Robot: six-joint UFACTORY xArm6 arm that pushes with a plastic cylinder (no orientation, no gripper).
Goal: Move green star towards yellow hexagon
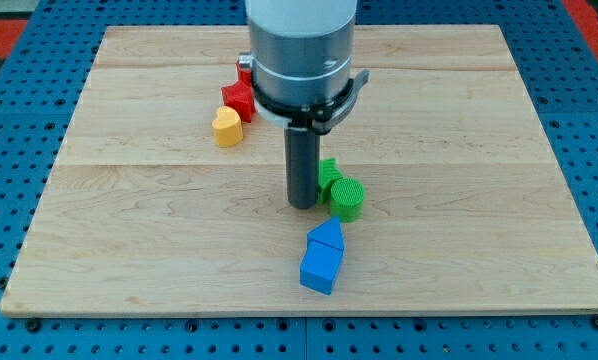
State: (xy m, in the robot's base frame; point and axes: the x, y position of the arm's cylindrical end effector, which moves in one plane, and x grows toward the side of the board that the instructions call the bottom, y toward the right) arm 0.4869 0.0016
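Your rod ends in my tip [303, 205], which has nothing to clench or release; it rests bare on the wooden board [459, 130], touching or nearly touching the left edge of a green block [328, 176] that is half hidden behind the rod and is probably the green star, though its shape cannot be made out. Just right of the tip and touching that block sits a green round ribbed block [346, 198]. No yellow hexagon shows; the only yellow piece is a heart-shaped block [227, 128], up and to the left of the tip, beside a red block [239, 99]. The likely trouble: from this side any push drives the star rightward, away from the yellow, and drags the round green along. Below the tip, two blue blocks [323, 256] could get clipped if you circle round that way.
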